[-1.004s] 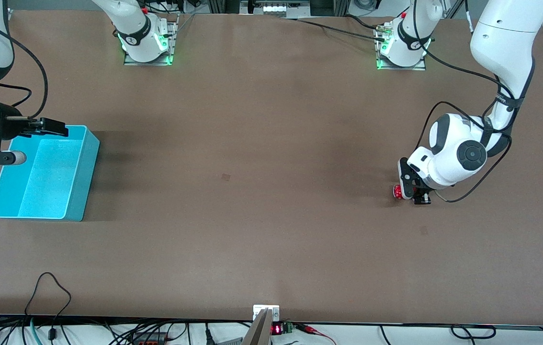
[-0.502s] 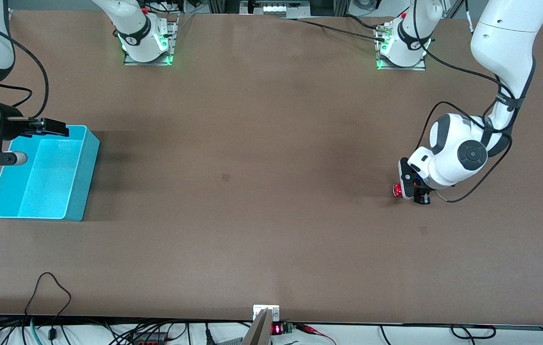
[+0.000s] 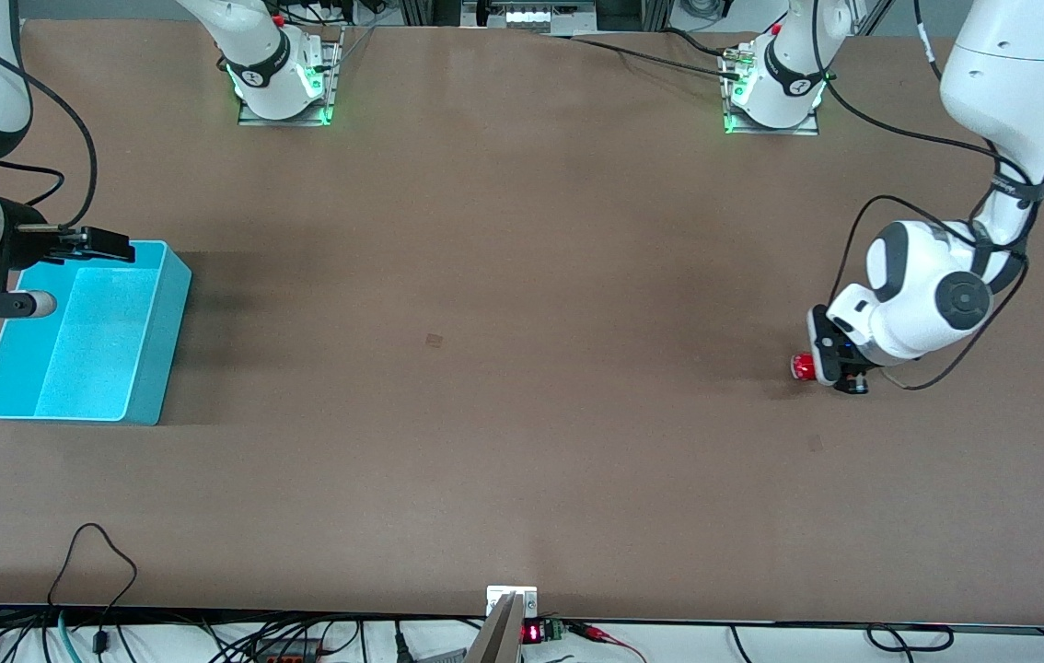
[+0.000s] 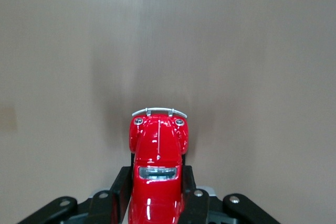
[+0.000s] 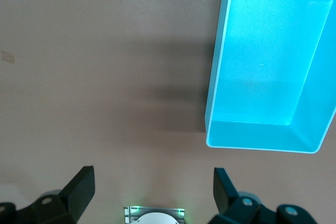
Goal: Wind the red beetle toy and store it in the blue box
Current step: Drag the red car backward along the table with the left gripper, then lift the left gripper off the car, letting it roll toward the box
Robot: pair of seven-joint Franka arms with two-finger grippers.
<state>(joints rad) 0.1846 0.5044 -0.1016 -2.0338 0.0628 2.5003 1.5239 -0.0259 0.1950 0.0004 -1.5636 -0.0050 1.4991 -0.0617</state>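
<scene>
The red beetle toy (image 3: pixel 801 366) is down at the table surface toward the left arm's end, its silvery bumper pointing away from the wrist. My left gripper (image 3: pixel 818 371) is shut on the toy (image 4: pixel 157 153), a black finger (image 4: pixel 122 187) pressed against each flank, and its rear is hidden between them. The blue box (image 3: pixel 163 359) stands with nothing in it at the right arm's end of the table. My right gripper (image 3: pixel 75 274) hangs open over the box's rim farthest from the front camera, nothing between its fingers (image 5: pixel 84 184). The right wrist view shows the box (image 5: pixel 215 93) from above.
The two arm bases (image 3: pixel 283 83) (image 3: pixel 775 92) stand along the table edge farthest from the front camera. A small dark mark (image 3: pixel 434 340) sits mid-table. Cables (image 3: pixel 94 543) and a small bracket (image 3: pixel 511 599) lie at the nearest edge.
My left gripper has closed on the toy and drawn it a short way along the table toward the left arm's end. The right arm has not moved.
</scene>
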